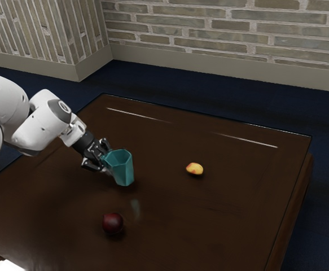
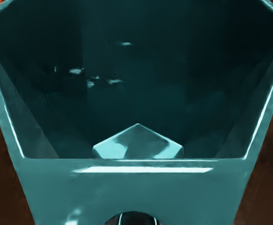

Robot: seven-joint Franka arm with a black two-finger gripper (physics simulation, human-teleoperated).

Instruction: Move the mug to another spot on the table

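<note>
A teal faceted mug (image 1: 122,167) hangs slightly tilted a little above the dark wooden table (image 1: 243,192), left of the table's middle in the exterior view. My black gripper (image 1: 102,160) comes in from the exterior view's left and is shut on the mug's near wall at the rim. A faint reflection of the mug lies on the tabletop just below it. In the wrist view I look straight down into the mug (image 2: 136,93), with its pale pentagonal floor deep inside and brown table around its outer edges.
A dark red apple (image 1: 113,223) lies on the table in front of the mug. A small yellow fruit (image 1: 194,168) rests to the exterior view's right of the mug. Brick walls and blue floor surround the table.
</note>
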